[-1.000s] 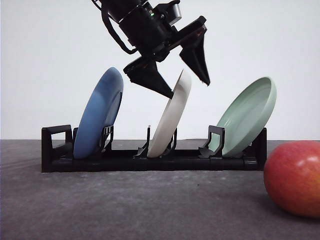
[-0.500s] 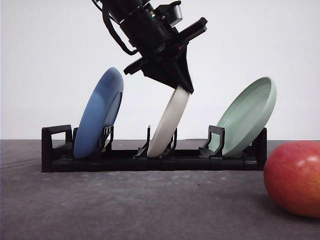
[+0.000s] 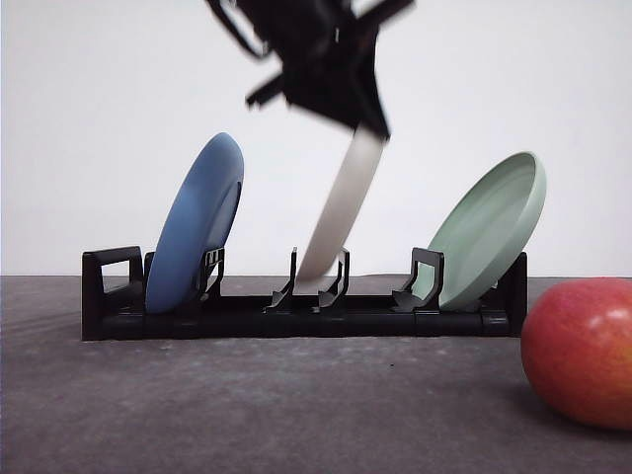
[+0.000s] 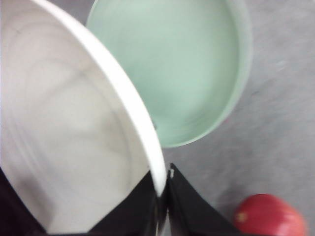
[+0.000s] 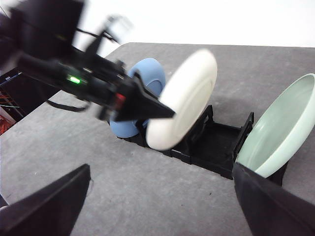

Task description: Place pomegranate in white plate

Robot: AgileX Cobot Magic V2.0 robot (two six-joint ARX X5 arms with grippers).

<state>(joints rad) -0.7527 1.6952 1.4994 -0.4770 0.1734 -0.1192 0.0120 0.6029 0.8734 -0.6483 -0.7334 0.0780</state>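
The round, matte off-white plate [image 3: 341,212] stands tilted and edge-on above the middle slot of the black plastic dish rack [image 3: 296,311], its top rim clamped in the black left gripper [image 3: 360,118]; whether its lower edge touches the slot posts cannot be told through the blur. A glossy blue round plate [image 3: 197,225] leans in the left slot and a pale green shallow plate [image 3: 491,229] in the right, with open air on both sides of the white one. The smooth red-and-yellow pomegranate [image 3: 580,351] sits on the grey textured table [image 3: 247,405], right of the rack and in front of it, well apart from the white plate. The left wrist view shows the plate's smooth hollow face [image 4: 64,137] and both fingers pinching its rim. The right gripper's [image 5: 160,201] dark fingers stand wide apart over bare tabletop.
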